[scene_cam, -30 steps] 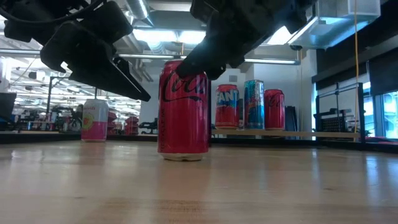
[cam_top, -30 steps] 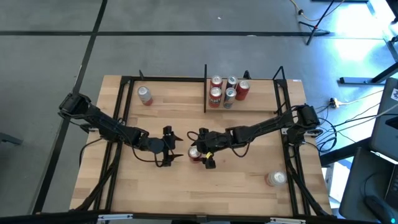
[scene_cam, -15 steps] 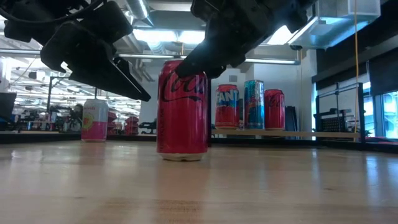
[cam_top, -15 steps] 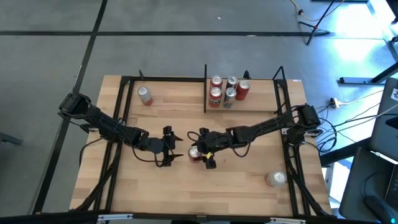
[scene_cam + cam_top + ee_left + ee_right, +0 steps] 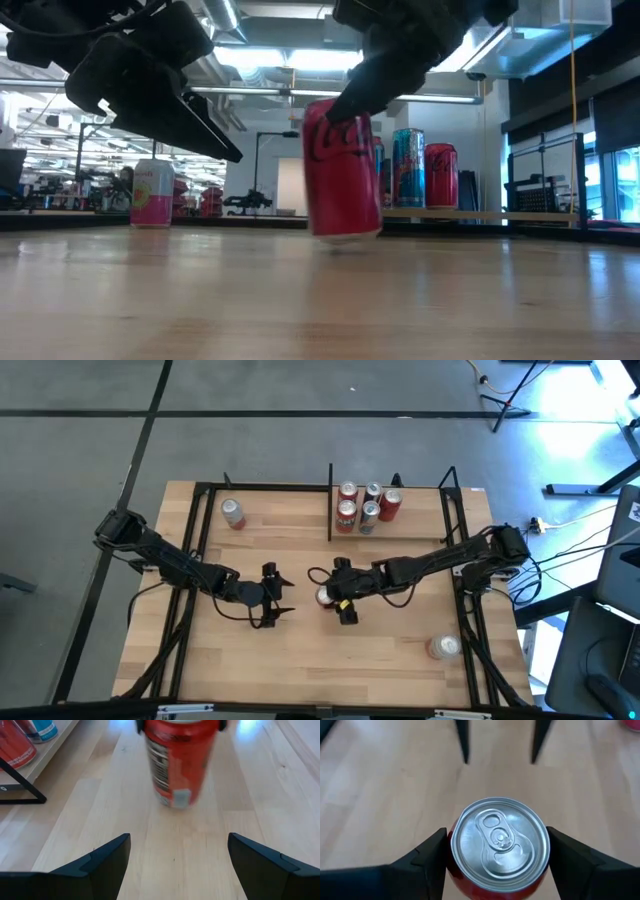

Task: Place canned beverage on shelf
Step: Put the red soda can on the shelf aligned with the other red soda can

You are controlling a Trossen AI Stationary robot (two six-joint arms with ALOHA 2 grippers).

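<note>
A red cola can (image 5: 342, 170) is in my right gripper (image 5: 499, 851) near the table's middle; it also shows in the high view (image 5: 325, 597) and the left wrist view (image 5: 177, 760). My left gripper (image 5: 177, 855) is open and empty, just to the table's left of the can (image 5: 278, 595). The shelf (image 5: 420, 522), a pale board in a black frame, stands at the table's far edge, a little right of the middle, with several cans on it. My right gripper pinches the can's side wall just below its top rim (image 5: 451, 851) between its two fingers, one on each side. The fingers (image 5: 425, 857) come from above, slanting in from the table's right. The can is tilted, its base just off the table or barely touching it.
A pink can (image 5: 232, 512) stands at the far left, also in the low view (image 5: 152, 192). Another can (image 5: 443, 648) stands near the front right corner. Black frame rails (image 5: 200, 530) run along the table's sides.
My right gripper has gone toward the table's right edge and a little up with the red can. The can stood upright on the table before; now it is tilted and farther from my left gripper.
</note>
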